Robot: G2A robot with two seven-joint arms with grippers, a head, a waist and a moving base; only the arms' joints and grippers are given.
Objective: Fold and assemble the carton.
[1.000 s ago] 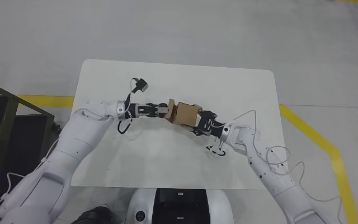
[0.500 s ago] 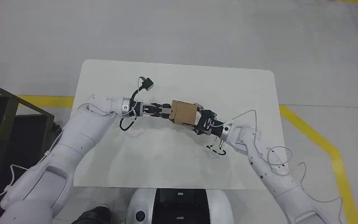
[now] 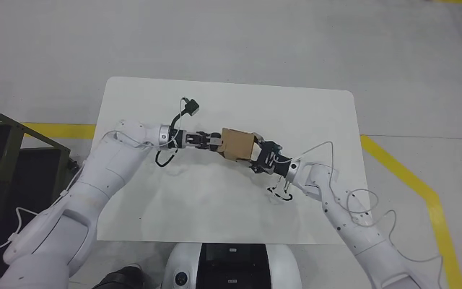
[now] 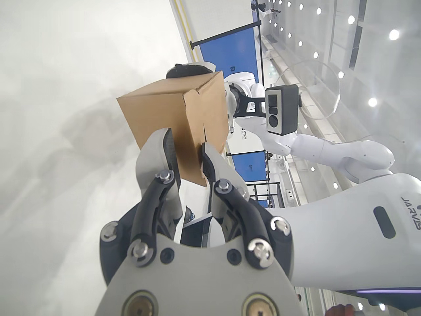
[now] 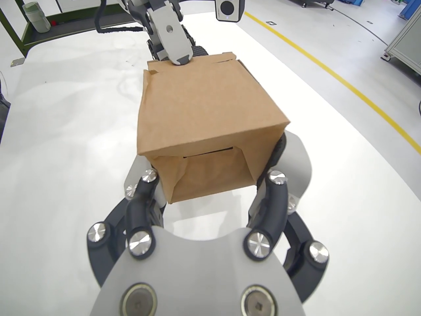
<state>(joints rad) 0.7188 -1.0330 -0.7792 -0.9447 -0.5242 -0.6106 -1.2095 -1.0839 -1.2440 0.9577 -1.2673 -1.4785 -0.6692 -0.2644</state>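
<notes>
Left gripper [image 4: 185, 146]: clenched on the carton [image 4: 158, 106], pads pinching one wall at a corner of the far end, likely to steady that end.
Right gripper [image 5: 213, 166]: fingers [image 5: 292, 162] straddle the opposite end and press its sides, grasping the carton, apparently so that it keeps its square shape.
Carton: held roughly level between the two grippers over the middle of the table [image 3: 216, 209], seemingly lifted off it, and already erected into a box.
End facing the right wrist: open, with a flap [image 5: 210, 172] folded inward and a slit across it. It is not yet closed.
End under the left gripper: seams and a slightly raised tab show at the edge, so it looks tucked but not flush.
Judgement: with both grippers occupied, one would have to let go to close the open end.
</notes>
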